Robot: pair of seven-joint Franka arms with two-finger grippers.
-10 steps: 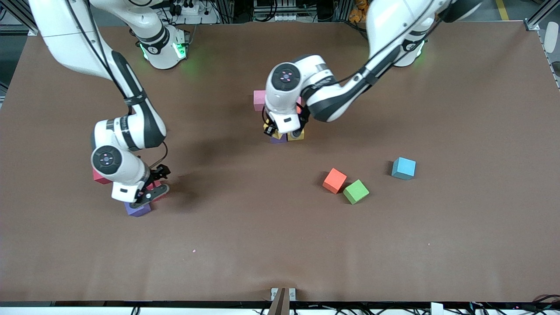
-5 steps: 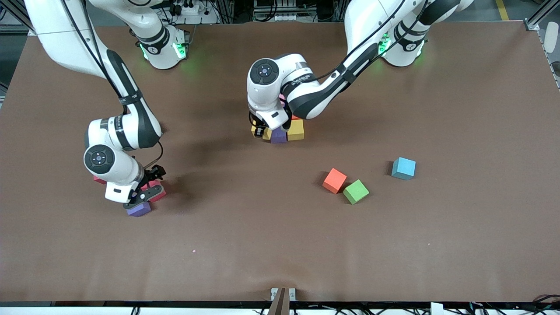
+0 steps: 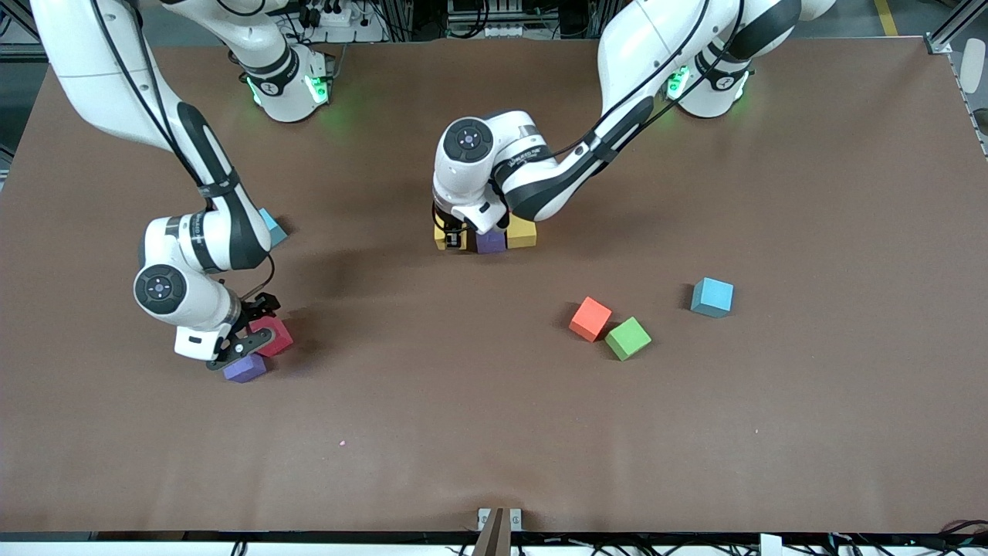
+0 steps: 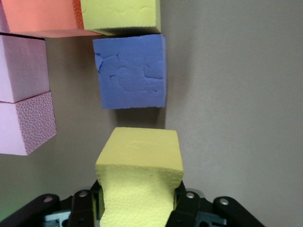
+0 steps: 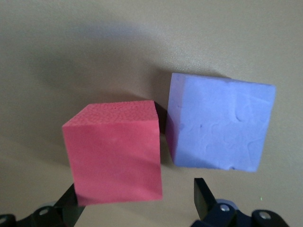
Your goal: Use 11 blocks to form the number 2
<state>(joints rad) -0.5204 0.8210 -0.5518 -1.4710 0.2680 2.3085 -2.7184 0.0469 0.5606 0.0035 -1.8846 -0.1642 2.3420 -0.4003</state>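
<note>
Yellow block (image 4: 140,175) is pinched by left gripper (image 3: 455,234) beside the purple block (image 4: 130,72) in the number 2 (image 3: 494,235) (mid-desk) — neighbours could be nudged on release. Right gripper (image 3: 241,347) fingers spread over red block (image 5: 113,152) — purple one (image 5: 218,123) may be clipped.

White arms, black joint bands, black cables, green base lights.

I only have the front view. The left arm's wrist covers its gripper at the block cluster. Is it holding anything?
Observer: Yes. The left gripper is shut on a yellow matte foam cube.
Operator: Does that cube touch the purple one beside it?
Observer: No. A narrow gap separates it from the cluster's purple matte cube.
Operator: And the right gripper?
Observer: The right gripper is open, with a finger on either side of the red matte cube.
</note>
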